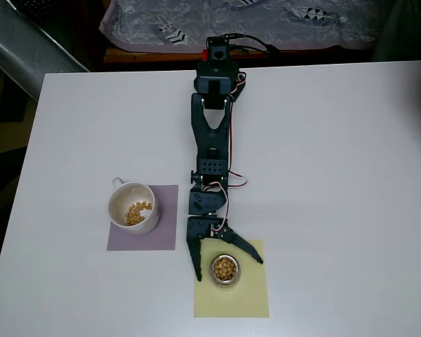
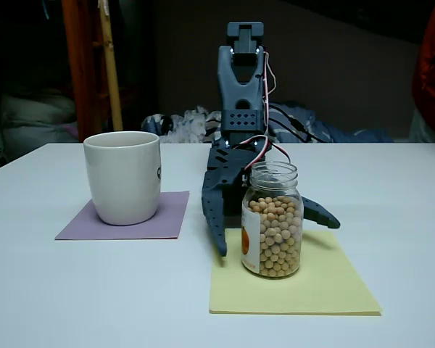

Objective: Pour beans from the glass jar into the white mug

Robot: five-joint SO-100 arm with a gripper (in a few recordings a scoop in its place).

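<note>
The claw [image 1: 229, 271] is spread around the glass jar [image 1: 224, 269] near the bench's front edge; some beans [image 1: 138, 213] already lie in the white mug [image 1: 133, 208], but most are left.

Overhead view: glass jar [image 1: 224, 269] between open tool [image 1: 229, 269] fingers, white mug [image 1: 132, 208] left.

The glass jar [image 2: 272, 219] stands upright on a yellow mat [image 2: 304, 286], open-topped, nearly full of tan beans [image 2: 278, 235], with a pale label. The white mug [image 2: 122, 176] stands upright on a purple mat [image 2: 130, 221], holding a few beans [image 1: 137, 212].
</note>
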